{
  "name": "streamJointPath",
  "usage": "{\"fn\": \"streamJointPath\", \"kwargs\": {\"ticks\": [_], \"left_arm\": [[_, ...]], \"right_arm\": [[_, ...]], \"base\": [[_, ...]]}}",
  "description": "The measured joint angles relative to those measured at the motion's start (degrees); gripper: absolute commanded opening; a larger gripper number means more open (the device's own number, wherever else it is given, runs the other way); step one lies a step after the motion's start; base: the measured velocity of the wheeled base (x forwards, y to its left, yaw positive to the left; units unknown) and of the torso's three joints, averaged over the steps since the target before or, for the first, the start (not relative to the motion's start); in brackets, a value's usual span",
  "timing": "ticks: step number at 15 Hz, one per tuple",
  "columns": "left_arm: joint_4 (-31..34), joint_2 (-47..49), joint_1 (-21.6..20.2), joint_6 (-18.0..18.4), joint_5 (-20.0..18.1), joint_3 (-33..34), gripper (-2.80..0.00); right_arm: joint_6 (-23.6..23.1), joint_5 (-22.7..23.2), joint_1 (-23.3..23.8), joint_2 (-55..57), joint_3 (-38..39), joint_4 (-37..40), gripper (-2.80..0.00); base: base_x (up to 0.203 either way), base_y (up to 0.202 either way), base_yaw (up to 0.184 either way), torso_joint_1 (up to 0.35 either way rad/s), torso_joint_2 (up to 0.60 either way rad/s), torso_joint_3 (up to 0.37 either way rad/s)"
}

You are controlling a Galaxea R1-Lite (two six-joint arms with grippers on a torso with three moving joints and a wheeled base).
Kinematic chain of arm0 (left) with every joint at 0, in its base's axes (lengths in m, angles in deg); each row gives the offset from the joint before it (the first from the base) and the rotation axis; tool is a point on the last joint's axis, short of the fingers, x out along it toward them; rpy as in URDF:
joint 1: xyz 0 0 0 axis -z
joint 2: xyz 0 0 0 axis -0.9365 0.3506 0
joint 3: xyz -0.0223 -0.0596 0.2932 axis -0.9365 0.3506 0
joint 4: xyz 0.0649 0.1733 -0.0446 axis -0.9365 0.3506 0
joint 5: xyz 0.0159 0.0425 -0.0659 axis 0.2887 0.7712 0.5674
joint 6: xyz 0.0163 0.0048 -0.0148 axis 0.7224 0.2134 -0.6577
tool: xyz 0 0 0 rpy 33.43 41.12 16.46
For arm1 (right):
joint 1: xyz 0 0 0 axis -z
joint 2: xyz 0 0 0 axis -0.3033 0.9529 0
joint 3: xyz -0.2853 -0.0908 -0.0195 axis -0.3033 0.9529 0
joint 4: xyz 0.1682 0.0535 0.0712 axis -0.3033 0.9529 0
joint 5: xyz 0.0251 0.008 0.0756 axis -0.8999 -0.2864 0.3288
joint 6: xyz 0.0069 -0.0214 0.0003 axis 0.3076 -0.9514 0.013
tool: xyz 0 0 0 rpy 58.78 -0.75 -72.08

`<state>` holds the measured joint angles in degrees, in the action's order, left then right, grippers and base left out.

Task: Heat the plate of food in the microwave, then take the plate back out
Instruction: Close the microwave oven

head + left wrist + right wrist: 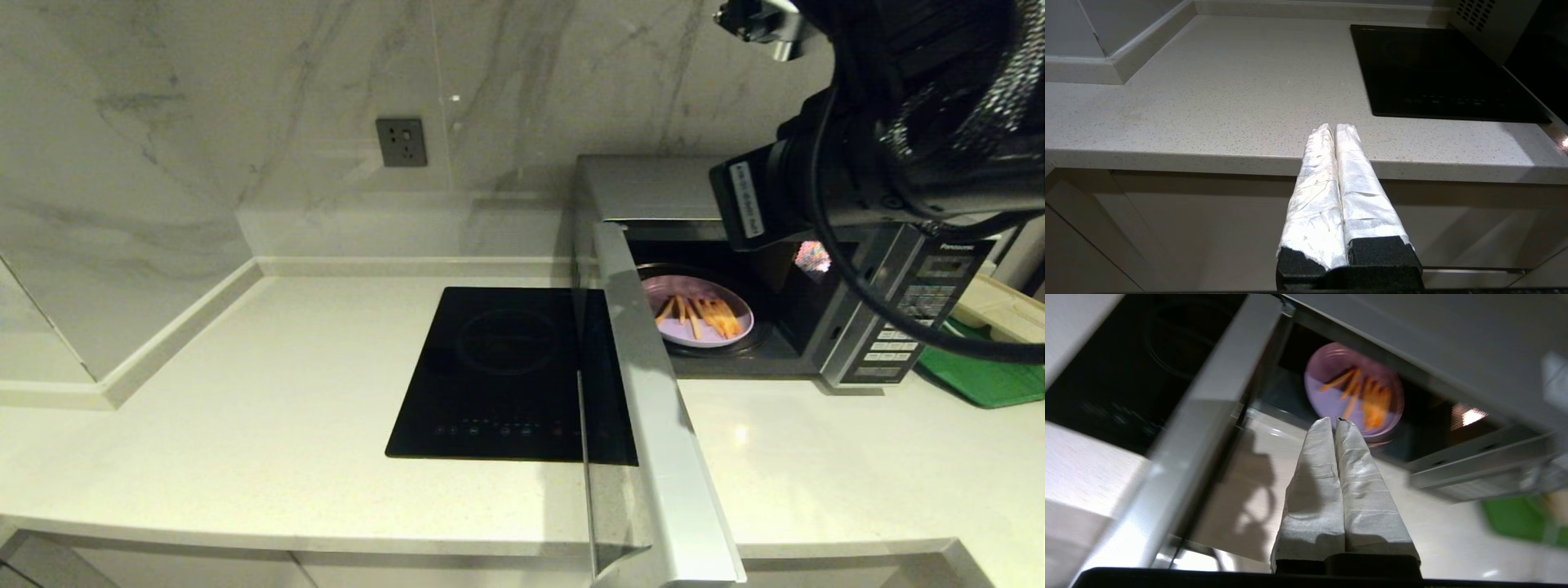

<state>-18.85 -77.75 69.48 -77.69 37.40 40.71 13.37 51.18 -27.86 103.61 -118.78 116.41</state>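
1. Standing wide open, the microwave (816, 327) has its door (653, 425) swung out over the table (245, 425), across the edge of the black cooktop (506, 376).
2. The plate of food (696, 320) sits inside the microwave on the turntable, a few orange sticks lying across it.
3. The right pincer (1336, 421) hangs in front of the microwave's opening, aimed at the plate, its two taped fingers (1314, 490) pressed together and holding nothing.
4. The left pincer (1334, 127) waits well to the left of the microwave, low by the table's front edge, also closed and empty.
5. I cannot tell from here whether the heating is done; the step looks to be either shutting the door or fetching the plate.
6. To fetch it well, the right pincer should spread its fingers first, go in level past the door, and take the near rim so the sticks stay put.
7. To shut it, push on the door's outer face, well clear of the hinge.
8. A green tray (988, 376) lies right of the microwave.
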Motion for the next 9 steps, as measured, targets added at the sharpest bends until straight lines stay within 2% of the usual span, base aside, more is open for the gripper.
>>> {"fn": "streamJointPath", "kwargs": {"ticks": [2, 3, 6, 9], "left_arm": [[0.02, 0.0, 0.0, 0.0, 0.01, 0.0, -2.8], [-0.01, 0.0, 0.0, 0.01, 0.01, 0.0, -2.8], [0.0, 0.0, 0.02, 0.02, 0.04, 0.0, -2.8], [0.02, 0.0, 0.0, 0.0, 0.03, 0.0, -2.8]], "right_arm": [[-9.96, 5.25, 3.92, -2.11, 0.02, 0.41, -2.8], [-13.15, 7.89, 5.23, -2.56, 0.02, 0.48, -2.8], [-15.11, 14.48, 7.84, -2.57, 0.02, 0.35, -2.8], [-21.48, 23.4, 13.51, -2.39, 0.06, -2.25, -2.8]], "base": [[0.0, 0.0, 0.0, 0.0, 0.0, 0.0], [0.0, 0.0, 0.0, 0.0, 0.0, 0.0], [0.0, 0.0, 0.0, 0.0, 0.0, 0.0], [0.0, 0.0, 0.0, 0.0, 0.0, 0.0]]}}
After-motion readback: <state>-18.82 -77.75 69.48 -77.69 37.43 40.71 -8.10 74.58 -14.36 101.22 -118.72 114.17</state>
